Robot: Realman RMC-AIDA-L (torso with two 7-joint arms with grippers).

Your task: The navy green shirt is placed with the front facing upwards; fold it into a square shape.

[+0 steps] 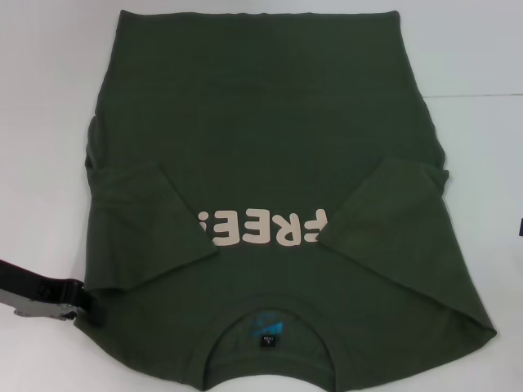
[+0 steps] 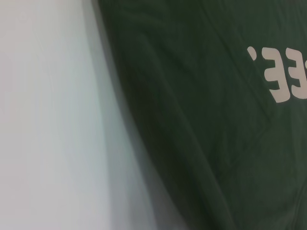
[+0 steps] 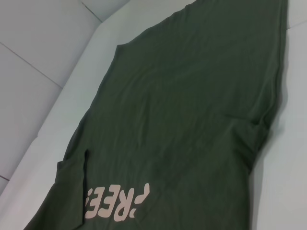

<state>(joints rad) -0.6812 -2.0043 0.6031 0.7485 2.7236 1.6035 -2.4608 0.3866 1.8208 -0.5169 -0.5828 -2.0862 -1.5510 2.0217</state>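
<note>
Now the big green shirt (image 1: 270,147) lies flat on the white table (image 1: 474,57), collar near, both sleeves folded in over the chest. Next, bring the collar end toward the far hem, keeping edges even. The left gripper (image 1: 45,298) sits at the near left corner; I cannot tell its fingers. Nothing blocks.

My head camera looks steeply down on the whole navy green shirt (image 1: 270,163) from above its collar, while my left wrist camera sits close over its edge and my right wrist camera views it slantwise from farther off, all three sharing the cream print (image 1: 261,227).
</note>
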